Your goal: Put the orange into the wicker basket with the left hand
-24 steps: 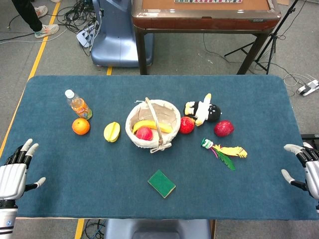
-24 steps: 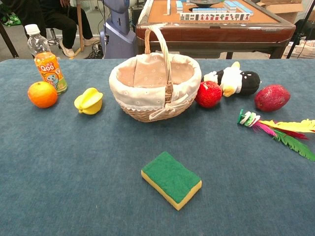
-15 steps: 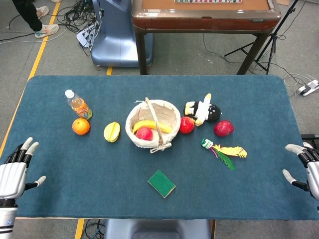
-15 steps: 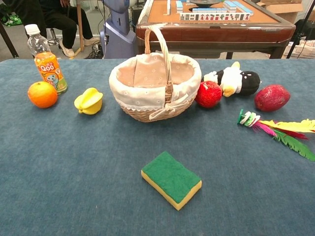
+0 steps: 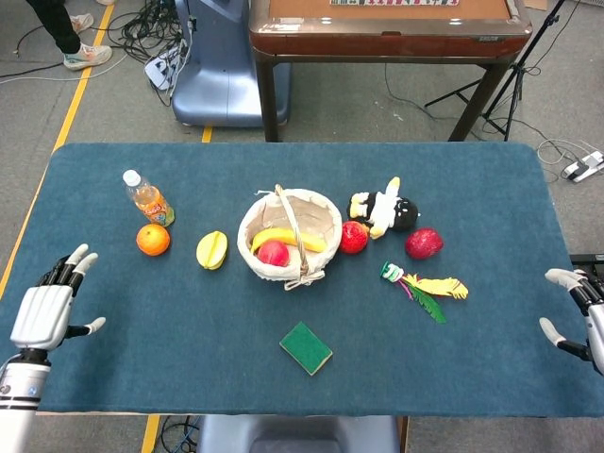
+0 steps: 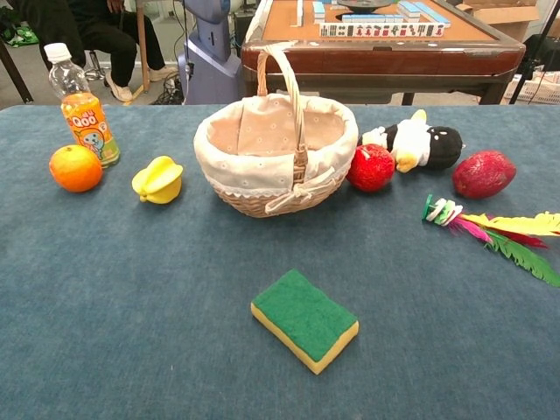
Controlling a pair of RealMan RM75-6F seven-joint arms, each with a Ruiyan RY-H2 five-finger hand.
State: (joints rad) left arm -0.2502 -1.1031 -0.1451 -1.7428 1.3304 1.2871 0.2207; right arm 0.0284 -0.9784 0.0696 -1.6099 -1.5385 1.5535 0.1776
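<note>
The orange (image 5: pixel 153 240) (image 6: pixel 75 168) lies on the blue table at the left, just in front of a juice bottle (image 5: pixel 148 198). The wicker basket (image 5: pixel 323 219) (image 6: pixel 262 197) stands mid-table, cloth-lined, with a banana and a red fruit inside. My left hand (image 5: pixel 52 303) hovers open at the table's near-left edge, well short of the orange, fingers spread. My right hand (image 5: pixel 585 313) is open at the far right edge, partly cut off by the frame. Neither hand shows in the chest view.
A yellow starfruit (image 5: pixel 211 250) lies between orange and basket. Right of the basket are a red apple (image 5: pixel 354 237), a penguin toy (image 5: pixel 385 210), a dark red fruit (image 5: pixel 424 243) and a feather shuttlecock (image 5: pixel 427 288). A green sponge (image 5: pixel 306 347) lies near the front.
My left hand has moved forward and to the right, toward the orange. The right hand has drifted slightly outward. No object has moved.
</note>
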